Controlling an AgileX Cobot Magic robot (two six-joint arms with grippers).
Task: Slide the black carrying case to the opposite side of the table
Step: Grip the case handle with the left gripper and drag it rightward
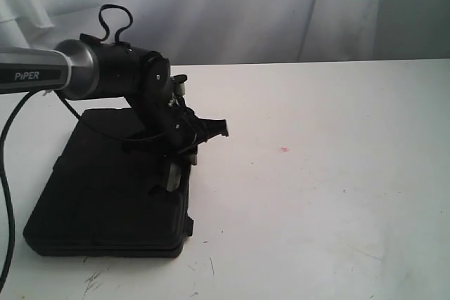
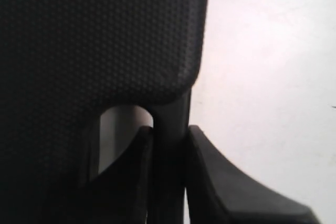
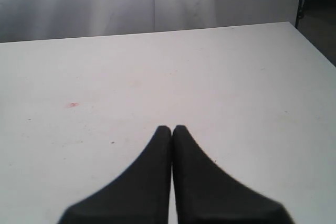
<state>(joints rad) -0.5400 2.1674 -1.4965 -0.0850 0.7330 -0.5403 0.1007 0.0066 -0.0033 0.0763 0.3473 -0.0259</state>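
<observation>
The black carrying case [image 1: 105, 187] is lying flat on the near left part of the white tabletop [image 1: 337, 194], so the slide to the opposite side is not yet showing much progress. The step in hand is the slide. The left tool [image 2: 169, 129] is reaching down at the case's right edge and straddling the thin bar of the handle [image 2: 173, 108], one finger inside the cut-out and one outside. It appears to be pinching that bar, though black on black is making actual contact hard to confirm.

The right tool [image 3: 172, 128] is hanging over bare tabletop with its tips pressed together, holding nothing. The red speck [image 3: 72, 105] is sitting ahead of it.

This move is likely calling for a low, level pull toward the right of the exterior view, keeping the case flat so it is sliding rather than tipping or twisting about the handle.

In the exterior view the arm is covering the case's upper right corner. The right arm is not showing there at all.
</observation>
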